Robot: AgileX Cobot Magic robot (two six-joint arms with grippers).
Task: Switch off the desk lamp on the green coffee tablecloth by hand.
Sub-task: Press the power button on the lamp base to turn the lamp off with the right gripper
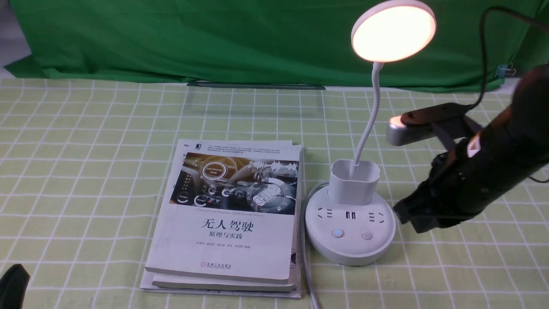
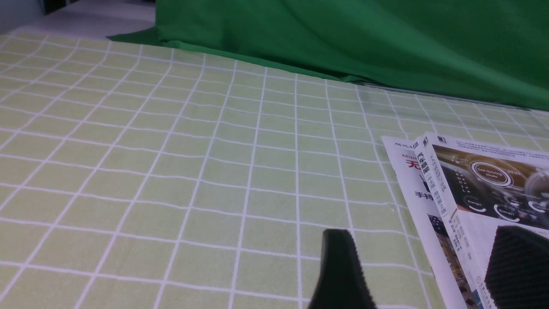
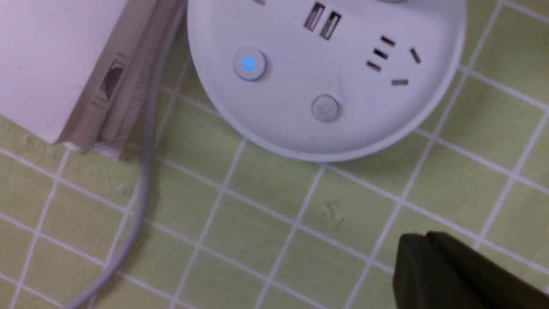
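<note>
The white desk lamp (image 1: 349, 227) stands on the green coffee tablecloth (image 1: 85, 171), right of centre. Its round disc head (image 1: 392, 32) is lit. Its round base (image 3: 326, 77) has sockets, a blue-lit button (image 3: 249, 65) and a plain grey button (image 3: 325, 107). My right gripper (image 1: 399, 212) is shut and empty, its tip low beside the base's right edge, not touching it. In the right wrist view the shut tip (image 3: 414, 246) hangs over bare cloth, apart from the base. My left gripper (image 2: 420, 253) is open and empty above the cloth at the near left, only just in the front view (image 1: 13, 283).
A stack of books (image 1: 231, 214) lies just left of the lamp base; it also shows in the left wrist view (image 2: 476, 193). The lamp's grey cord (image 1: 306, 257) runs between books and base toward the front edge. A dark green backdrop (image 1: 214, 38) hangs at the back.
</note>
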